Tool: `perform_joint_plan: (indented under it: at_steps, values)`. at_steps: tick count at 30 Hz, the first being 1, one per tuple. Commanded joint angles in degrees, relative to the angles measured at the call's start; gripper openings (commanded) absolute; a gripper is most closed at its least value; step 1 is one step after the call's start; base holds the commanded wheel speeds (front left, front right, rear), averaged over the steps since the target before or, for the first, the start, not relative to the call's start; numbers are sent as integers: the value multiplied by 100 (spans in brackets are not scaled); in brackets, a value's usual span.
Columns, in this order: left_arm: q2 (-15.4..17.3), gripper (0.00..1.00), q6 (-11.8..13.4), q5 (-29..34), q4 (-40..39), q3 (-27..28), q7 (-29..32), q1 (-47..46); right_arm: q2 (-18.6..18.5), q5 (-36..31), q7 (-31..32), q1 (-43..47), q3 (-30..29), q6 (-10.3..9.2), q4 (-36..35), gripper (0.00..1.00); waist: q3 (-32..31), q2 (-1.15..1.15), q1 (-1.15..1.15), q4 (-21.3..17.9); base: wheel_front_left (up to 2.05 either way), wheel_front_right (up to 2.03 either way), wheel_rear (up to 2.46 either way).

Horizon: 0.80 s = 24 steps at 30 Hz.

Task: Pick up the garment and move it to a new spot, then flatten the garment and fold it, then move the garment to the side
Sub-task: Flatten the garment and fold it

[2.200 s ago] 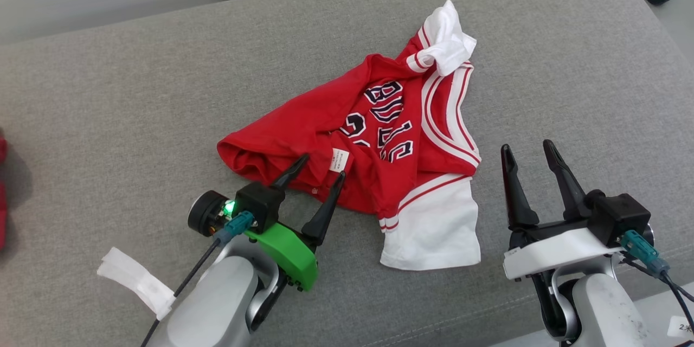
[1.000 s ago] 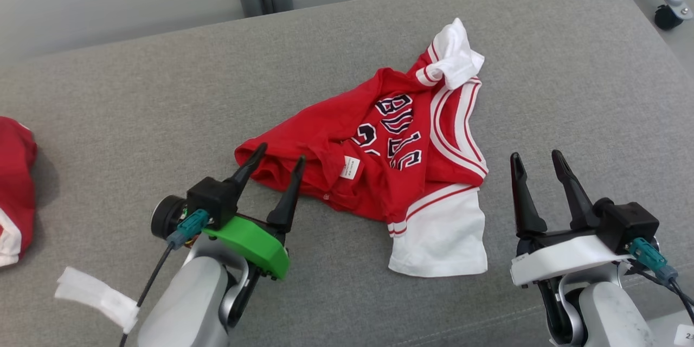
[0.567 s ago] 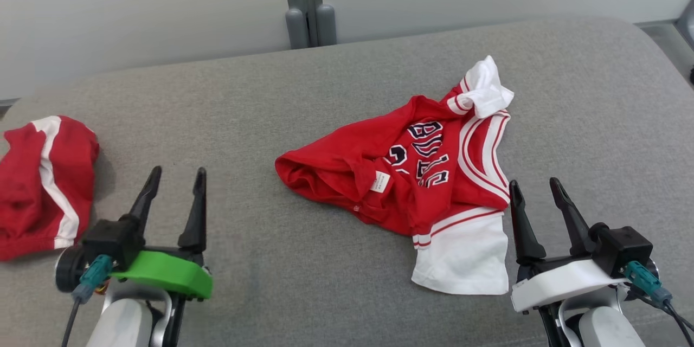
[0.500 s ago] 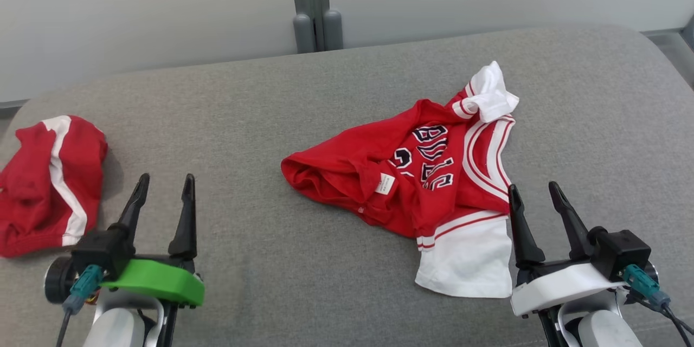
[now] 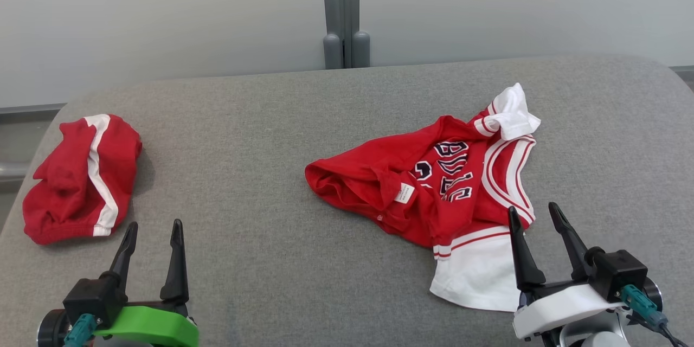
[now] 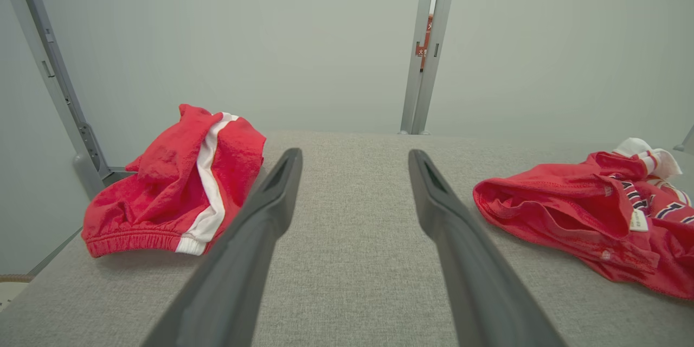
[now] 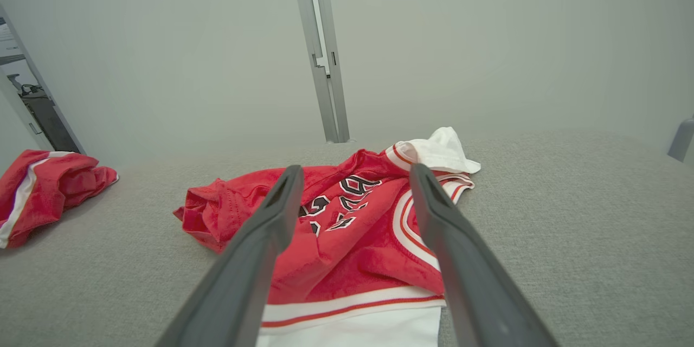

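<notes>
Looking down in the head view, the grey worktop (image 5: 260, 135) carries a crumpled red jersey (image 5: 434, 190) right of centre. One white sleeve is bunched at its far end and the other lies flat at its near end. Dark lettering and a white label (image 5: 404, 193) show on the red cloth. Red shorts (image 5: 81, 179) with a white stripe lie near the worktop's left edge, well apart from the jersey. The left end effector (image 5: 154, 224) stands at lower left with its fingers spread wide, holding nothing, near the shorts. The right end effector (image 5: 531, 209) stands at lower right, equally wide and empty, at the right edge of the flat sleeve. Contact with the sleeve cannot be confirmed.

Left wrist view: the left end effector (image 6: 355, 153) frames bare worktop between its parted fingers. The shorts (image 6: 162, 184) lie to the left and the jersey (image 6: 569, 211) to the right.

Right wrist view: the right end effector (image 7: 355, 168) points along the jersey (image 7: 352, 249), with red cloth and lettering showing between its parted fingers. The shorts (image 7: 49, 184) lie far left.
</notes>
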Motion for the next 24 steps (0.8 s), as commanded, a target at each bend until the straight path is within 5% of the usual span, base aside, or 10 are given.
perform_joint_plan:
  at_steps: [1,24]
  values:
    - [-34,100,-23,91,9,22,-1,95,-10,-38,31,108,-13,-8,-38,100,-13,0,0,4,0,0,0]
    - [-244,100,-182,220,234,1,-1,-77,-10,50,49,2,105,-8,96,100,51,0,0,-111,0,0,0]
